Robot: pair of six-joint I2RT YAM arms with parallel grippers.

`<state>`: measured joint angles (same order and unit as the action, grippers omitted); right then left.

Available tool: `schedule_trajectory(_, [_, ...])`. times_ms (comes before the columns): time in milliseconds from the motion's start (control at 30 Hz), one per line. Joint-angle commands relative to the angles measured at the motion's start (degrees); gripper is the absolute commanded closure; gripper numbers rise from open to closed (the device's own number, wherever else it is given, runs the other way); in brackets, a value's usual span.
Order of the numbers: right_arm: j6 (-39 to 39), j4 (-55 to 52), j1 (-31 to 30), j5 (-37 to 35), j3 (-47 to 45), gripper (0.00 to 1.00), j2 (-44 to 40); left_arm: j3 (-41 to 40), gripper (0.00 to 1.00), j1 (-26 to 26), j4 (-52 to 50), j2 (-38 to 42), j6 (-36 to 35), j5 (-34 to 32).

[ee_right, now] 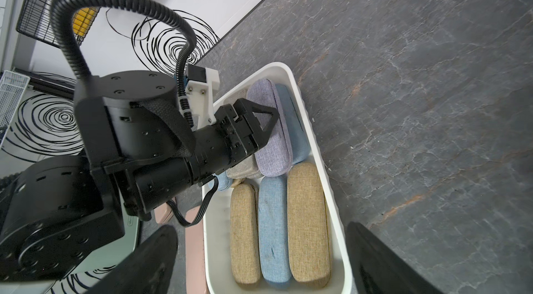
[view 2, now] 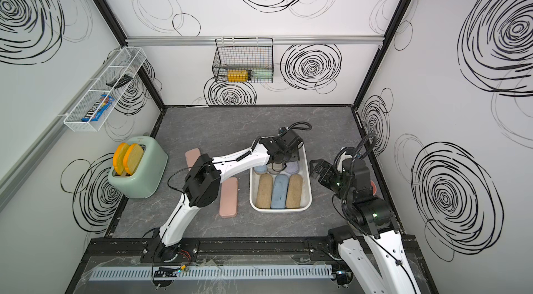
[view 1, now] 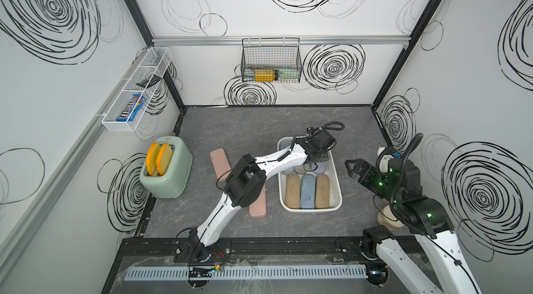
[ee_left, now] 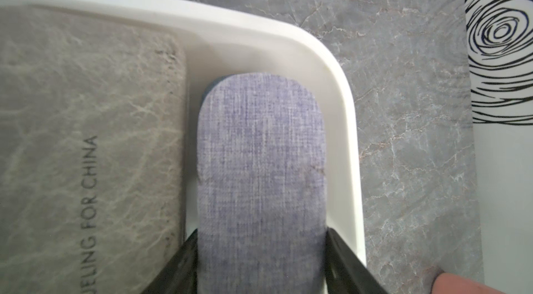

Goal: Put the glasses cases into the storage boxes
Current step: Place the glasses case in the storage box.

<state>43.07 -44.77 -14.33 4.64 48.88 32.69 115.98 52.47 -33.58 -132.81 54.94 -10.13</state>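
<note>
The white storage box (view 1: 337,191) (view 2: 310,191) stands right of the table's middle. In its near half lie two tan glasses cases (view 1: 292,191) (view 1: 322,191) with a blue one (view 1: 308,191) between them. My left gripper (ee_left: 261,233) reaches into the far half, shut on a lilac case (ee_left: 261,162) (ee_right: 269,134) near the box's corner, beside a grey-beige flat case (ee_left: 86,134). The lilac case rests partly on a blue case (ee_right: 294,128). Two pink flat cases (view 1: 220,160) (view 1: 257,206) lie on the table left of the box. My right gripper (view 1: 356,170) (ee_right: 259,229) hovers open just right of the box, holding nothing.
A mint toaster (view 1: 165,171) with two orange-edged toast slices stands at the table's left edge. A black wire basket (view 1: 271,60) hangs on the back wall, a white one (view 1: 135,90) on the left wall. Beige rounded objects (view 1: 386,217) lie under my right arm.
</note>
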Motion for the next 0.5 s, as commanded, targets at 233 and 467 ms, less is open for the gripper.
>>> schedule_trajectory(233, [-1.4, 0.7, 0.2, 1.7, -0.6, 0.05, -0.6, 4.4, 0.21, -0.4, 2.8, -2.5, -0.3, 2.0])
schedule_trajectory(467, [-1.6, -0.2, 0.1, 1.7, 1.4, 0.05, -0.2, 4.0, 0.14, -0.4, 3.2, -0.6, -1.2, 2.7])
